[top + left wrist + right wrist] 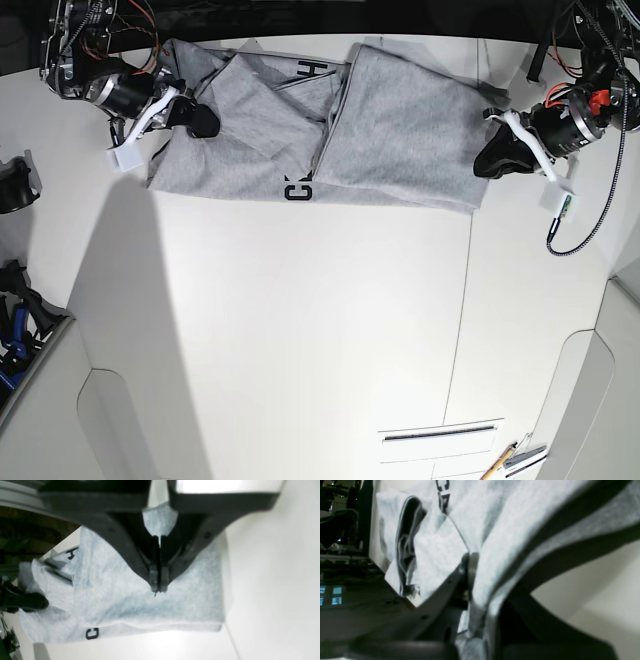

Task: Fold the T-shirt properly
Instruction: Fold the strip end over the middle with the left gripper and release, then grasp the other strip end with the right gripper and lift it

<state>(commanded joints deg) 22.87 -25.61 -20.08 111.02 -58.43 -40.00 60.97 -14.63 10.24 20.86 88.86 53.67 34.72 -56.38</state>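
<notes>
My left gripper (157, 586) pinched together, right gripper (190, 118) clamped on the T-shirt (400, 130): drag the cloth across the table with the right gripper alone

I see a white table (300, 330) filling most of the base view, with a thin seam (462, 300) running front to back on its right part. A slot (440, 432) sits near its front edge, with a pencil (500, 462) just below it. A black cable (590, 215) loops over the right side. Wires (120, 20) cluster at the far left corner. Dark clutter lies off the left edge (15, 310). Lit screens (331, 595) glow in the dim room beyond the table. Light is bright and even, with soft shadows.
</notes>
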